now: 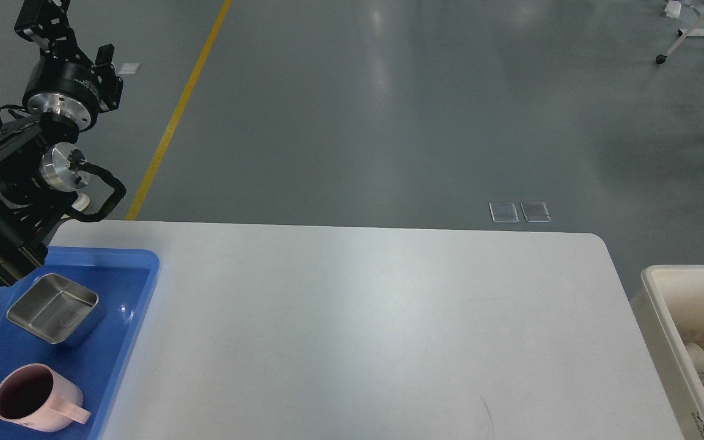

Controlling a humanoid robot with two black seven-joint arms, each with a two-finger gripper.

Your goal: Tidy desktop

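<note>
Listing what I see: the desktop point(364, 330) — a white surface filling the near middle, bare of loose items. Blue tray point(135, 287) at near left holds a steel box point(52, 307) and pink mug point(31, 400), gathered there, I judge, as sorted items. Cream bin point(663, 318) at right takes discards. Left gripper point(40, 21) raised far left — jaws open.

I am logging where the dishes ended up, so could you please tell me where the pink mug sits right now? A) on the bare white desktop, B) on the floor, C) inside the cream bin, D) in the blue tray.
D: the pink mug stands in the blue tray, nearer the camera than the steel container.
</note>
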